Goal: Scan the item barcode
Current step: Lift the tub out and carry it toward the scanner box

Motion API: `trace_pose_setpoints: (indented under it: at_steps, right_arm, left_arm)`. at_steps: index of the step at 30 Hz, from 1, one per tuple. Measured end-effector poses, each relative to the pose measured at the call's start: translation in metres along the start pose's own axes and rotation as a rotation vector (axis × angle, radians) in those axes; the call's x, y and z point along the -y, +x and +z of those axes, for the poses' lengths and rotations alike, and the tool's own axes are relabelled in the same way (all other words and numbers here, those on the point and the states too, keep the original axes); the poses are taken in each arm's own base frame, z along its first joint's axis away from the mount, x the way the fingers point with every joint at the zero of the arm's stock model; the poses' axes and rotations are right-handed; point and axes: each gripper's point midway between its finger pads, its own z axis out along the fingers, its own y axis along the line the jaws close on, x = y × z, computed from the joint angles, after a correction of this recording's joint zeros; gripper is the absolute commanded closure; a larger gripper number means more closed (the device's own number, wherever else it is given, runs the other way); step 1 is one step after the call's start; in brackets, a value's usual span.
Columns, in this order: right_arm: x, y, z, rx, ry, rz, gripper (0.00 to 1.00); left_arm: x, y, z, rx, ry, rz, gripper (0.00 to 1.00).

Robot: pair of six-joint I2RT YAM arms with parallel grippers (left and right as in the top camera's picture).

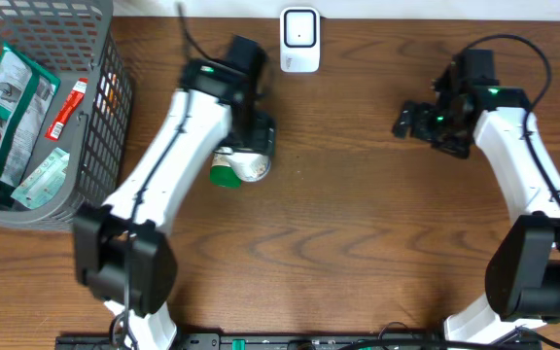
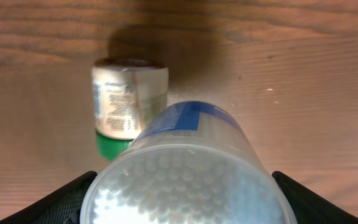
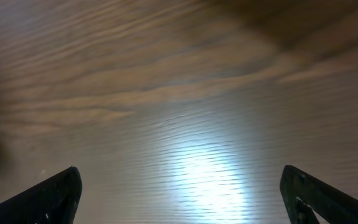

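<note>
Open brown wooden table [image 1: 358, 224] rightward; my left gripper [image 2: 184, 179] clamps the clear round cotton-swab tub [image 2: 185, 155]; right gripper [image 3: 180, 173] gapes, empty.

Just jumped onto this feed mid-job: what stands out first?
The tub of cotton swabs clamped in the left gripper fills its wrist view, a green-capped bottle lying on the table just behind. In the overhead view, top centre, stands the white scanner; the right gripper gapes open over bare wood.
</note>
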Motion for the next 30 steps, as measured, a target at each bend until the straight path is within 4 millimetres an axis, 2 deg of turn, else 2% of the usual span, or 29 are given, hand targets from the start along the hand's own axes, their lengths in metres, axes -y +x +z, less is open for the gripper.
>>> trace_pose_setpoints:
  at_steps: [6,14,17,19,21,26,30]
  right_arm:
    - [0.041,-0.012,-0.008,0.023,0.026,0.105,0.01]
    - [0.091,-0.022,-0.019,0.055,0.055,0.234,0.01]
    - [0.099,-0.023,-0.021,0.060,0.061,0.254,0.01]
    - [0.102,-0.023,-0.021,0.061,0.063,0.261,0.01]
    - [0.103,-0.023,-0.022,0.062,0.064,0.262,0.01]
    - [0.102,-0.023,-0.021,0.060,0.063,0.262,0.01]
    - [0.102,-0.023,-0.021,0.060,0.063,0.262,0.01]
  left_arm:
    - [0.023,0.003,0.028,0.025,-0.196,0.108,0.26]
    - [0.069,0.001,0.061,0.147,-0.391,0.259,0.26]
    - [0.083,-0.004,0.071,0.215,-0.458,0.295,0.25]
    - [0.087,-0.005,0.071,0.246,-0.497,0.315,0.23]
    - [0.090,-0.003,0.072,0.263,-0.531,0.336,0.12]
    - [0.097,0.007,0.081,0.245,-0.564,0.385,0.03]
    - [0.105,0.014,0.087,0.229,-0.545,0.402,0.03]
